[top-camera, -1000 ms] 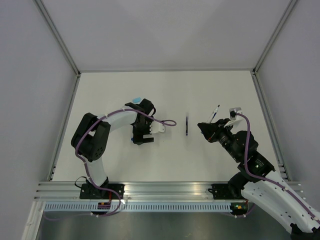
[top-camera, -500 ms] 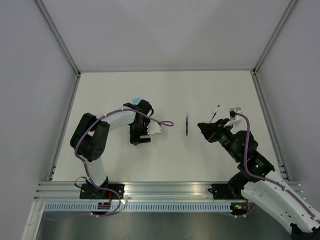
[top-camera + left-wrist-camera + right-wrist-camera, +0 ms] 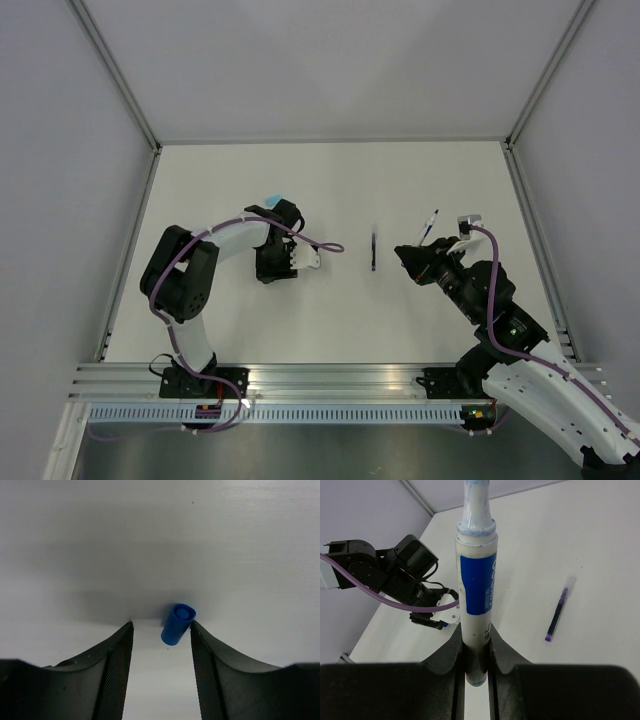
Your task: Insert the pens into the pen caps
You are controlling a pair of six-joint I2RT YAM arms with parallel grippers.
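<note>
Left wrist view: shows left gripper (image 3: pixel 161 630) spread, low over white desk (image 3: pixel 160 540). Catches dark blue pen cap (image 3: pixel 178 624) lying on the surface between the fingers (image 3: pixel 115 665), close against one and clear of the other, not gripped. Top external view: puts this gripper left of desk centre, well off the near edge. Right wrist view: shows right gripper (image 3: pixel 476 647) pinched on whitish pen (image 3: pixel 476 585) with blue label, blue-stained tip outermost, raised above the desk toward the right edge. Spots thin dark pen (image 3: pixel 556 611) lying loose mid-desk, between both grippers, touching neither.
</note>
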